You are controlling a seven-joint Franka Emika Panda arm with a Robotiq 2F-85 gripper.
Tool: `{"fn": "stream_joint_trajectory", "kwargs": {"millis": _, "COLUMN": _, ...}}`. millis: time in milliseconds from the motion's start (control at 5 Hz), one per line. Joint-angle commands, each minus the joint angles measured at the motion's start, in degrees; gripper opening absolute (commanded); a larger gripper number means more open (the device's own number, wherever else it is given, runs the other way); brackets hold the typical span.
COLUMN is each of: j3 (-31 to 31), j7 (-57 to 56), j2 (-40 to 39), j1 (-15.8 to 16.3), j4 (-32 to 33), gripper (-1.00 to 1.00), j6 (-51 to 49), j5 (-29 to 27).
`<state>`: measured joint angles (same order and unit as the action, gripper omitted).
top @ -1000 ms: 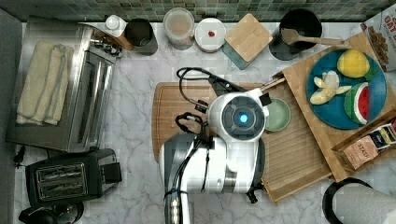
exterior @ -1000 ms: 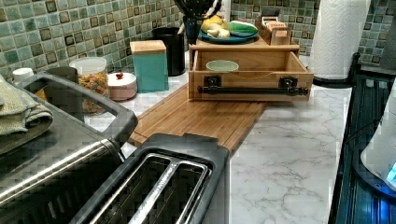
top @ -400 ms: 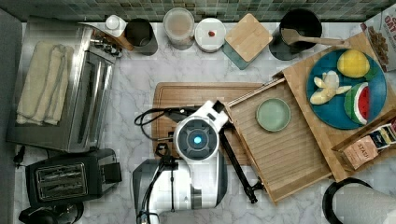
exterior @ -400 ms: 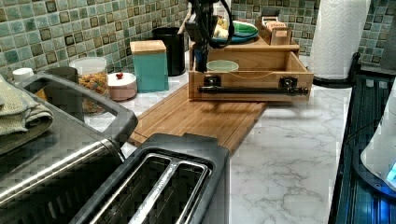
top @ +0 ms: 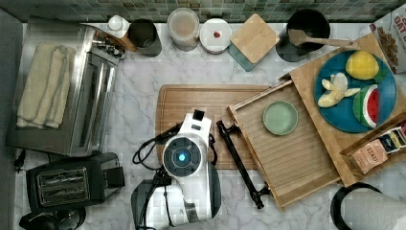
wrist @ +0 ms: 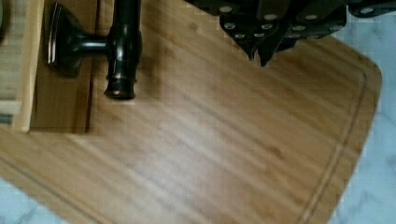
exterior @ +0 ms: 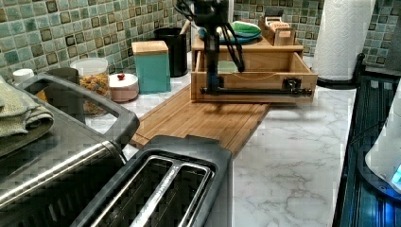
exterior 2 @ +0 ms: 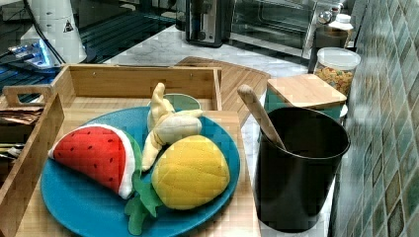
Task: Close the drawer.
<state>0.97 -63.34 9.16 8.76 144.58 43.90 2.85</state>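
The drawer [top: 297,158] stands pulled out from under the wooden top panel [top: 306,84], with a green bowl [top: 280,117] on its ribbed floor. Its long black bar handle [top: 239,163] runs along the front. In the left view my gripper [exterior: 211,89] hangs straight down in front of the handle's [exterior: 255,91] left end, low over the cutting board [exterior: 208,118]. The wrist view has the fingertips [wrist: 254,49] pressed together with nothing between them, a little way off the handle's end [wrist: 122,51]. From the top my arm [top: 182,158] covers the gripper.
A blue plate of toy fruit [top: 356,91] and a rack of packets [top: 378,151] sit on the top panel. Jars and a black utensil cup [top: 301,33] line the tiled wall. A toaster oven [top: 72,86] and toaster [top: 72,184] stand at the top view's left, a paper towel roll [top: 368,211] at its lower right.
My arm has swung from above the drawer toward the top view's left and come down in front of the handle, over the cutting board. The drawer has not moved.
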Motion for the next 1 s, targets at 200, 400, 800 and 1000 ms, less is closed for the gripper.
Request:
{"fn": "stream_joint_trajectory", "kwargs": {"millis": 200, "j3": -2.2, "j7": 1.9, "j2": 2.5, "j1": -4.2, "j4": 7.2, "gripper": -1.00, "j6": 6.2, "j5": 7.6}}
{"fn": "stream_joint_trajectory", "kwargs": {"millis": 400, "j3": -2.2, "j7": 4.8, "j2": 4.1, "j1": -5.7, "j4": 11.4, "gripper": -1.00, "j6": 9.9, "j5": 11.8}}
{"fn": "stream_joint_trajectory", "kwargs": {"millis": 800, "j3": -4.1, "j7": 4.3, "j2": 6.2, "j1": -6.9, "j4": 15.5, "gripper": -1.00, "j6": 10.2, "j5": 12.5}}
{"fn": "stream_joint_trajectory", "kwargs": {"millis": 1000, "j3": -3.9, "j7": 5.0, "j2": 6.8, "j1": -6.9, "j4": 16.8, "gripper": -1.00, "j6": 12.3, "j5": 12.2}}
